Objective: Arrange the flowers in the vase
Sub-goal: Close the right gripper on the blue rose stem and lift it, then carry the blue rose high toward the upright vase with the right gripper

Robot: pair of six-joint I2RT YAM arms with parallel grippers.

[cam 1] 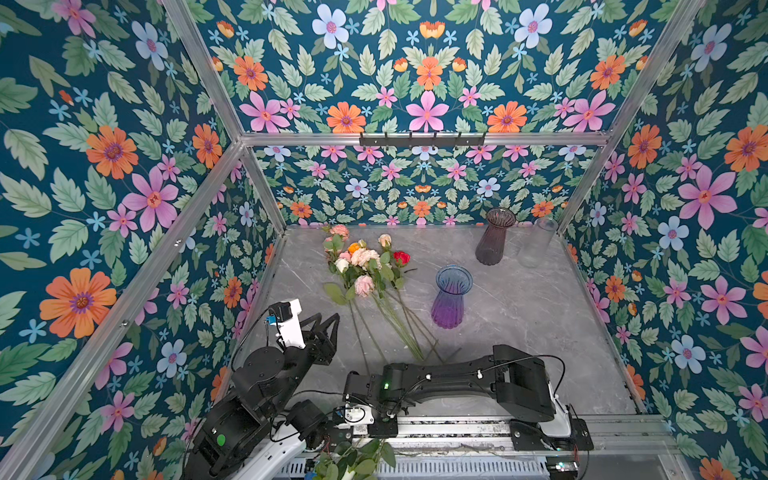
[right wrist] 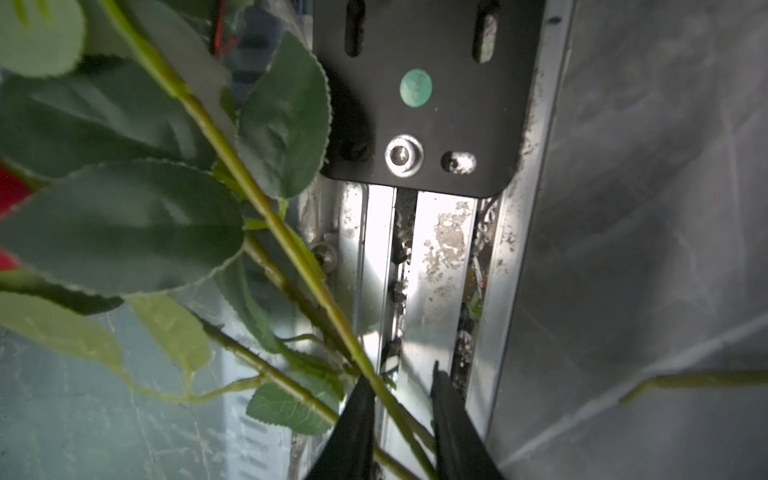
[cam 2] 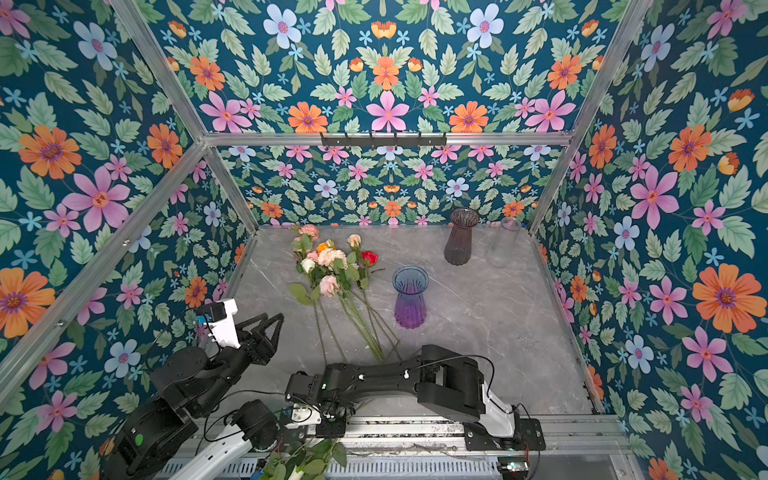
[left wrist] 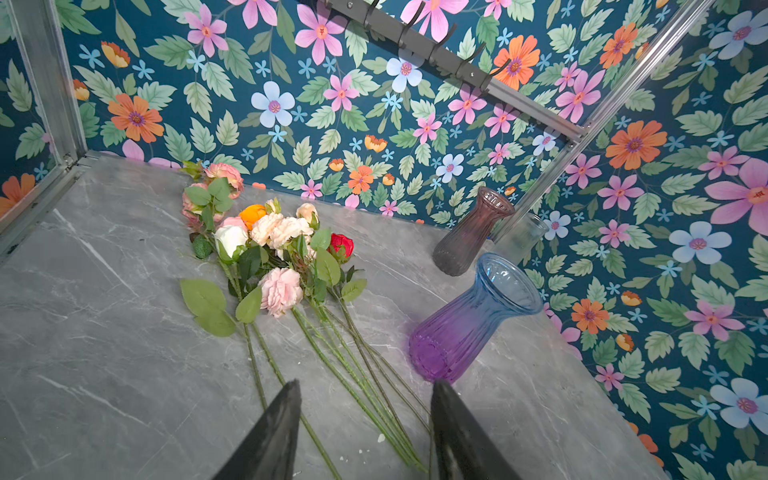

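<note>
Jaws of the right gripper (right wrist: 400, 374) straddle flowers (right wrist: 266, 216) beside the rail (right wrist: 440, 257).

Layout. The flowers (cam 1: 365, 270) lie on the table (cam 1: 540, 332), left of centre, with heads toward the back wall and stems toward the front. The central vase (cam 1: 452, 297) stands just right of them. The rear vase (cam 1: 494, 237) and corner vase (cam 1: 538, 241) stand side by side at the back right, not touching. A stray flower (cam 1: 353, 459) lies at the front rail (cam 1: 457, 428).
</note>
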